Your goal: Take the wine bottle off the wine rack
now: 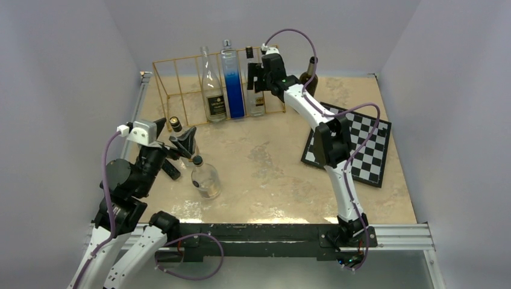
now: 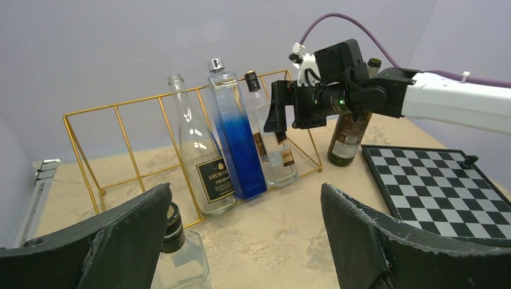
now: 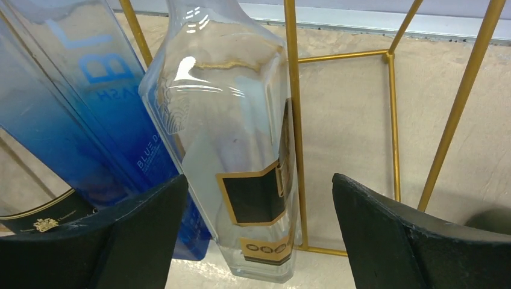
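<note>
The left gripper (image 2: 246,198) is sitting near-left with its jaws spread wide and nothing in them, right beside a loose clear bottle (image 2: 181,265) with a dark cap that is standing on the table (image 1: 271,174). That arm is sitting well back from the rack, so it is looking like the bystander here. Farther in, the right arm is reaching across to the far edge, and the right gripper (image 3: 259,180) is facing the wine bottle (image 3: 229,108) with its jaws wide, holding nothing. The bottle is lying left of that gripper's centre, partly in line with the left finger, with a gap showing only on the right side. It is sitting in the right end of the wine rack (image 3: 293,90), last of three, with the blue bottle (image 2: 238,150) and a black-labelled clear bottle (image 2: 199,144) to its left. Its long axis is running roughly upright, top tilting left. The closing move is likely turning on squeezing across that axis, then lifting up clear of the wires. The right wrist view is giving the offset and the side gap but cropping off the neck. The left wrist view is giving the side-on height, with the fingers at upper-body level, and the brown bottle (image 2: 346,135) standing just behind the arm. The top view is adding the chessboard (image 1: 355,144) at right.
</note>
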